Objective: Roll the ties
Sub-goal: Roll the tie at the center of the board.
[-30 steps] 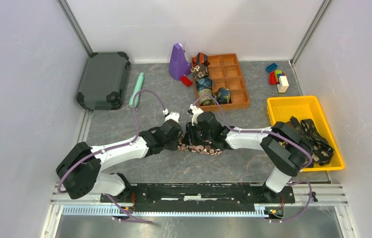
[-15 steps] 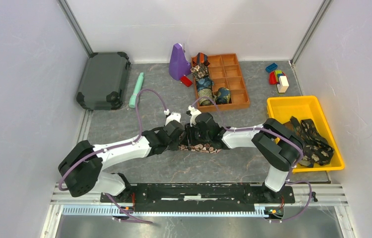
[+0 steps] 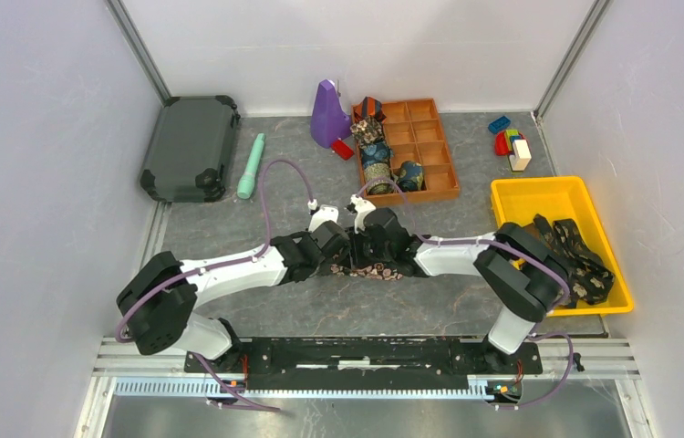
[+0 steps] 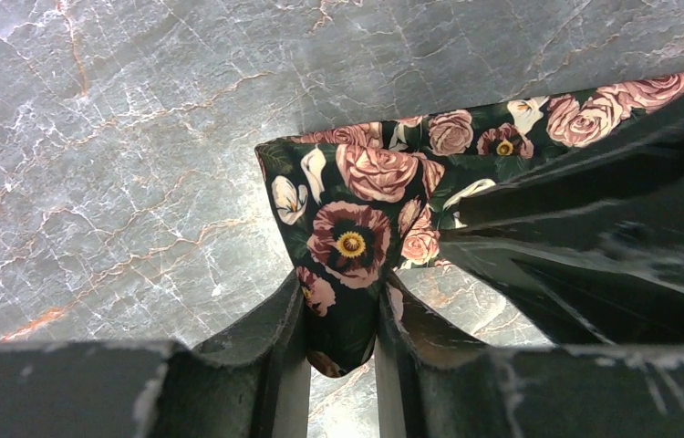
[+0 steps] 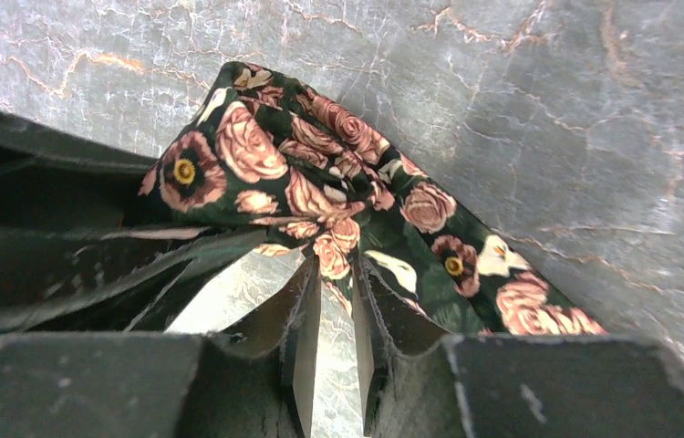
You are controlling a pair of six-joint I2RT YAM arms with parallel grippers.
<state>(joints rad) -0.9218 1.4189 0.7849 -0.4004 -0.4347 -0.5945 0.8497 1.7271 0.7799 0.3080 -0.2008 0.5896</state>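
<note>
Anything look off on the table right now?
The floral tie is crumpled, not flat: it bunches into folds where the right fingers pinch it, while the left fingers pinch a flatter part. Nothing looks spilled or damaged.

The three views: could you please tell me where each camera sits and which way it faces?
Top external: above and behind the bases, looking down at the table; left arm and right arm show, meeting at the floral tie.
Left wrist: on the left arm, looking down along the left fingers, which pinch the tie's end.
Right wrist: on the right arm, looking down along the right fingers, which pinch a bunched fold.
Shared: both wrist views show that tie.
</note>
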